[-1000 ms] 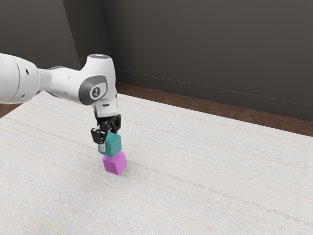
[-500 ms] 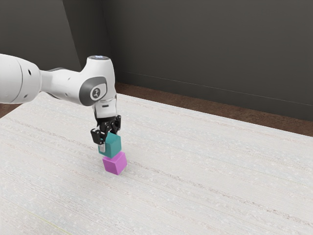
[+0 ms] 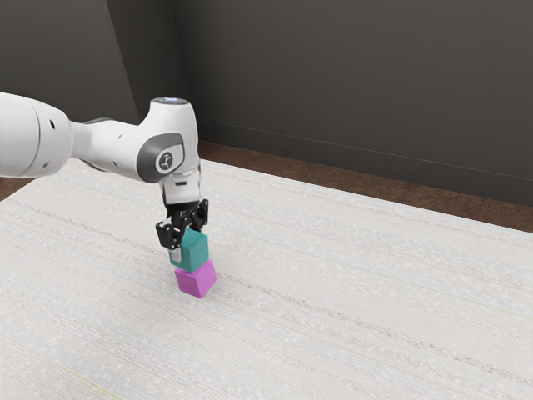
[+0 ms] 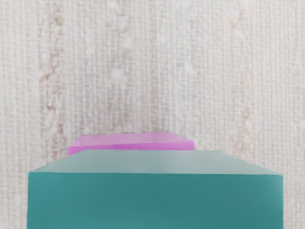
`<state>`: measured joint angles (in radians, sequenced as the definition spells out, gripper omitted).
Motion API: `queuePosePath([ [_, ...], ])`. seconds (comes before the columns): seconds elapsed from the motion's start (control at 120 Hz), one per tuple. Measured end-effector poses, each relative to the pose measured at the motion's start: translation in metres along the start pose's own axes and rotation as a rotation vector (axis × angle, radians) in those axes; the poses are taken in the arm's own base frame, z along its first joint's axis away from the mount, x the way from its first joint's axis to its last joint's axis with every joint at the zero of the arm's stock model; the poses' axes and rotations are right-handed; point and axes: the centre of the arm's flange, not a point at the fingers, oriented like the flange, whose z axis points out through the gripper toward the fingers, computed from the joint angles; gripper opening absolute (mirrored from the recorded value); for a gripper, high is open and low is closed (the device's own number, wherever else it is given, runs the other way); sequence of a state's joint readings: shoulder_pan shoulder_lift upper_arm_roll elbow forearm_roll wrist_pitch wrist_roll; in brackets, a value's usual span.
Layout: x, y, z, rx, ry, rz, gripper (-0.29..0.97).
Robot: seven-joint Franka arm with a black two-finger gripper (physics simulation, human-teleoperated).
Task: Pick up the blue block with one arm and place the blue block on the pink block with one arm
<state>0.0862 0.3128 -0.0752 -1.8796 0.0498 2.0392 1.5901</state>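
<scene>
Gripper (image 3: 185, 240) points straight down from a bent wrist, its black fingers closed against two opposite sides of the blue block (image 3: 195, 250), spread just as wide as the block. That block, more teal than blue, is still held just above the pink block (image 3: 196, 279), a little off to one side of it, and the two are not yet stacked. From the hand's own camera the blue block (image 4: 152, 200) looms just under the hand, with a thin edge of the pink block (image 4: 131, 141) peeking out beyond it against the pale table (image 4: 152, 57). Above the gripper, the white arm (image 3: 100, 146) comes in from the exterior view's left, runs almost level, then turns down at a rounded grey-capped joint. The table is whitish with faint streaks running across it and reaches well beyond the blocks. Past its far edge lies a strip of brown floor (image 3: 375, 179), then a dark grey wall (image 3: 350, 75) with a low baseboard.
</scene>
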Motion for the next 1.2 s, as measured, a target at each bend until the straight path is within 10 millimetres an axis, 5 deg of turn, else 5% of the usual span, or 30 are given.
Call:
queuePosePath([
  [0.3,0.000,0.001,-0.002,-0.001,0.000,0.003,0.62],
  [0.45,0.004,0.005,-0.019,0.023,0.005,0.006,0.65],
  [0.65,0.021,0.027,-0.076,0.084,0.039,0.007,0.67],
  [0.775,0.030,0.048,-0.136,0.111,0.040,-0.029,0.67],
  [0.858,0.047,0.055,-0.201,0.147,-0.011,-0.051,0.67],
  [0.967,0.062,0.071,-0.238,0.133,-0.043,-0.106,0.68],
  [1.2,0.021,0.094,-0.281,0.133,-0.035,-0.349,0.68],
])
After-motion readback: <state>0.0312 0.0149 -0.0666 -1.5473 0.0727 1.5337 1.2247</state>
